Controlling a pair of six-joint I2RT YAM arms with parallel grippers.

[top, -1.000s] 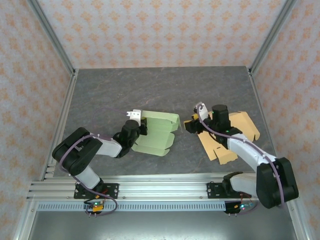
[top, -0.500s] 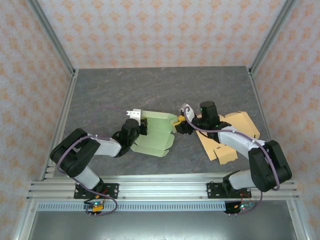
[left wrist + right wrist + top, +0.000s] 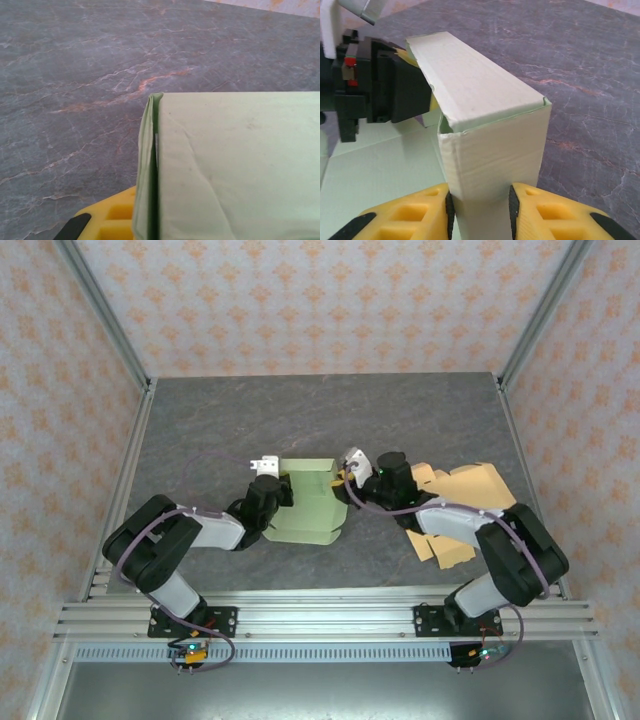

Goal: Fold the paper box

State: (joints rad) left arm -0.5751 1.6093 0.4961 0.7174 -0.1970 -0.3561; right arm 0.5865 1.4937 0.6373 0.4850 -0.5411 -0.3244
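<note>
The left gripper (image 3: 277, 488) pinched the left edge of the green paper box (image 3: 308, 515) while the right gripper (image 3: 479, 199) was at its upright right-hand corner

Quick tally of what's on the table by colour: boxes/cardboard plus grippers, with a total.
Pale green paper box, partly folded: 1
Flat tan cardboard box blank, looks like one sheet: 1
Yellow-fingered grippers: 2 (left gripper, right gripper)
Total: 4
</note>
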